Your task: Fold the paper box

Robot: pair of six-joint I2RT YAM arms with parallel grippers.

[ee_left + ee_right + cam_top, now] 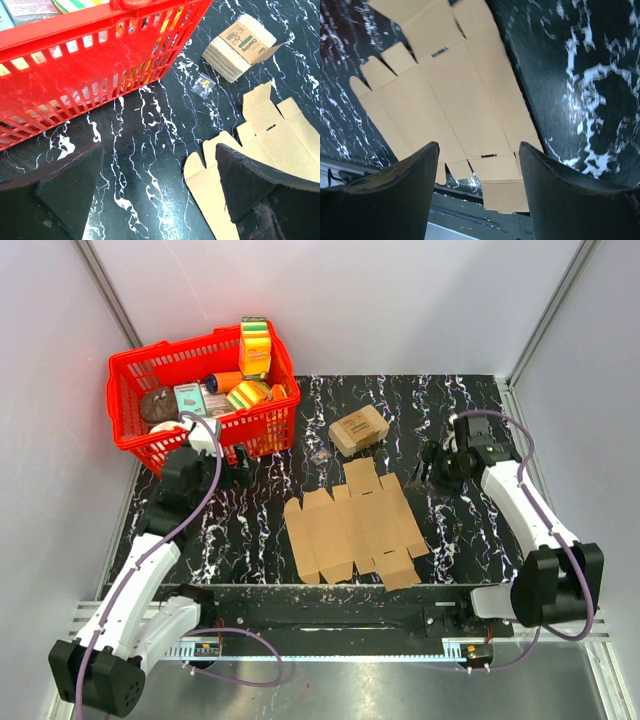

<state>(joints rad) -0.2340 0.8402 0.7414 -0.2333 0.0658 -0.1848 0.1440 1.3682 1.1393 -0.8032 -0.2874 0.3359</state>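
Black marbled table holds the flat paper box; left gripper and right gripper hang spread, empty. Only the left wrist view shows the small bag clearly.

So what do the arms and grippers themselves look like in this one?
The left arm and right arm match: white link shells, bulky black joint housings, and a thin purple cable looping loosely along each. The left gripper and right gripper are matt black, with broad wedge-shaped fingers. No markings are legible on them.
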